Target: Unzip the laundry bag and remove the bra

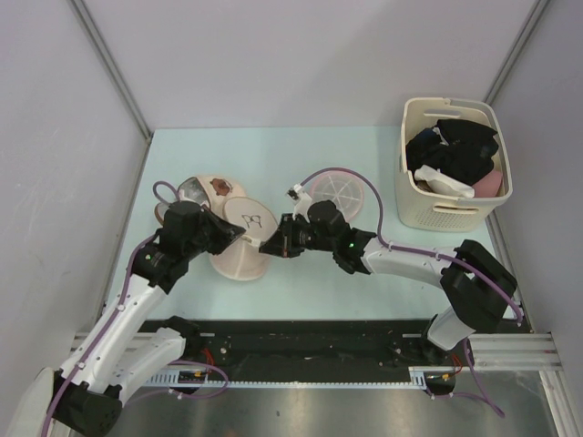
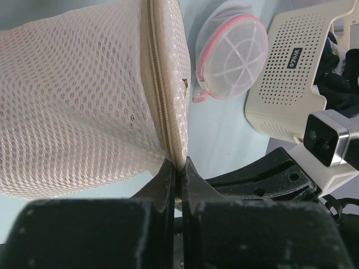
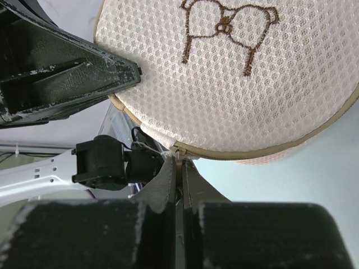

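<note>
Table (image 3: 314,179): bag (image 3: 235,84) seemingly in right hand (image 3: 178,161)

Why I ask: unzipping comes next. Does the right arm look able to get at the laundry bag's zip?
Probably yes: the right end effector is shut at the zip seam of the laundry bag, nothing between them. The left end effector pinches the seam too.

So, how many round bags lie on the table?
3: a cream mesh bag left of centre, a pink-rimmed disc back right of it, a beige dome back left of it. The basket may hide others.
</note>
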You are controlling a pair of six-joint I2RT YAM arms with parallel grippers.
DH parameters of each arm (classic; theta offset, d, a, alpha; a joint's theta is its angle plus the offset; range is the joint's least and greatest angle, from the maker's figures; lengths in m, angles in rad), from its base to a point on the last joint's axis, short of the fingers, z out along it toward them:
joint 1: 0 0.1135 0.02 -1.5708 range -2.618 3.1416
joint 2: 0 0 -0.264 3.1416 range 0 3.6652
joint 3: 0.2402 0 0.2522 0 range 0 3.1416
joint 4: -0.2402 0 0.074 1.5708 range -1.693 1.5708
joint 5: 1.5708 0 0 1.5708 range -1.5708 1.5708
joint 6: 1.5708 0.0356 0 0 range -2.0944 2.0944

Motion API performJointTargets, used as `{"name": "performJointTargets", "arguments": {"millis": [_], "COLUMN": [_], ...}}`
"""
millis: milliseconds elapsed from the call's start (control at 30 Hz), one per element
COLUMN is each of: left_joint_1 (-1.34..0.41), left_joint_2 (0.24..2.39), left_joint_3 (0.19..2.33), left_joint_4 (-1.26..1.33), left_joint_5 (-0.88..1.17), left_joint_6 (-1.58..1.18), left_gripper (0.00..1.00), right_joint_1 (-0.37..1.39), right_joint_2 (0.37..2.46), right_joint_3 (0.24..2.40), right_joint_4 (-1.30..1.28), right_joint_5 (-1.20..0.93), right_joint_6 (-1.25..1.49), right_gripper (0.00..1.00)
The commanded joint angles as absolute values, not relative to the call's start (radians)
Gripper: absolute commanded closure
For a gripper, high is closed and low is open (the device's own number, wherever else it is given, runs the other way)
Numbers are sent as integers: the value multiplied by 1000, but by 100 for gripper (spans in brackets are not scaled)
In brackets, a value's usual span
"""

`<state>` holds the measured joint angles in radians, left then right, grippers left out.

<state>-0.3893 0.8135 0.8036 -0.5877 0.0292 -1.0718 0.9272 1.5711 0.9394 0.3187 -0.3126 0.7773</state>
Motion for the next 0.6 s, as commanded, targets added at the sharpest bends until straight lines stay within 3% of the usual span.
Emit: {"name": "performJointTargets", "arguments": {"millis": [0,333,500,567], "left_joint_1": [-374,-360,-360,-359], "left_joint_2": [801,882,877,902], "left_joint_3": [845,1015,1023,1025], "left_joint_4": [-566,-612,-572,-569], "left_joint_5": [25,186,225,245], "left_joint_6": [-1022,-894,-882,-868], "left_gripper": [100,100,100,100], "right_joint_1": [922,711,696,731], "right_joint_2": [1552,1516,1503,1453], "right_joint_3": [979,805,778,773], "right_joint_4": [284,330,331,299], "right_joint_5": [-310,-491,-520,-435], "right_joint_6": [726,598,583,580], "right_gripper": [100,100,100,100]}}
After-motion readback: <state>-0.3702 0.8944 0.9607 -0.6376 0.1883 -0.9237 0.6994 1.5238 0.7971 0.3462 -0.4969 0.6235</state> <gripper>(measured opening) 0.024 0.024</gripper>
